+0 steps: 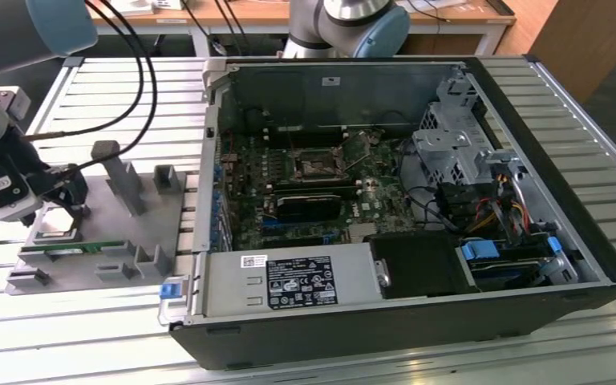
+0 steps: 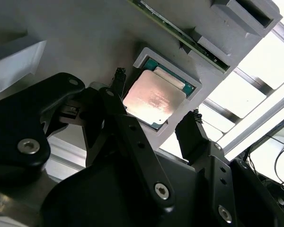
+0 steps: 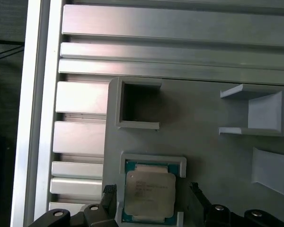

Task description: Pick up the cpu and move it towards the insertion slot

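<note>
The cpu (image 2: 154, 97) is a flat square chip with a silvery top and a green rim. It lies in a shallow grey pocket of a printed fixture plate (image 1: 105, 269) and is also seen in the first wrist view (image 3: 149, 194). My gripper (image 2: 155, 97) is open just above it, with one black finger (image 2: 117, 80) on each side of the pocket. In the exterior view the gripper (image 1: 60, 210) hangs over the plate at the left. The insertion slot (image 1: 317, 167) is a square socket with a metal frame on the motherboard inside the open computer case.
The black computer case (image 1: 394, 321) lies open on the slatted aluminium table (image 1: 565, 353). Grey posts (image 1: 115, 172) stand on the fixture plate, and a green memory stick (image 1: 67, 249) lies along its front. An empty square pocket (image 3: 139, 104) sits beside the cpu's. Another arm's base (image 1: 351, 24) stands behind the case.
</note>
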You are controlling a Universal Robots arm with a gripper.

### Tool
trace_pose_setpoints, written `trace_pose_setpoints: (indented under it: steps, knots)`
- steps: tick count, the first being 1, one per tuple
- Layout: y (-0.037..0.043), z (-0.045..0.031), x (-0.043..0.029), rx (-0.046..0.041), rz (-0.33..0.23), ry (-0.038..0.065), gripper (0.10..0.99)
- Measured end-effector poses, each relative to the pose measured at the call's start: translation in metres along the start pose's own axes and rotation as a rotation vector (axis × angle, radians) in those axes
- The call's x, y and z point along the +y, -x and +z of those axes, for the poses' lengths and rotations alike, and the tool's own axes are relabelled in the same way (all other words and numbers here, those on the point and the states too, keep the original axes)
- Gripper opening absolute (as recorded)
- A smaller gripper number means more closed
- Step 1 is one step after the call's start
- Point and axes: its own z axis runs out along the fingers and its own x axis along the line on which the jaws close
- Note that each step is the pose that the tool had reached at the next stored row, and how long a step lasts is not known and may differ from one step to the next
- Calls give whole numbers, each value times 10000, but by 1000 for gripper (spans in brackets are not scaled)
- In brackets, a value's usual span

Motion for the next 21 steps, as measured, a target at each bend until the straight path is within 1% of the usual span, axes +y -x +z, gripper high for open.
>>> trace_pose_setpoints:
  steps: [12,13,14,16,17,21]
  knots:
    - [-18,84,-3,0,0,4,706]
    - [-18,89,-3,0,0,4,690]
    - [-19,92,-3,1,0,3,627]
    - [-19,94,-4,2,0,2,627]
    - [-19,95,-3,2,0,3,561]
    - [-19,97,-4,1,0,2,549]
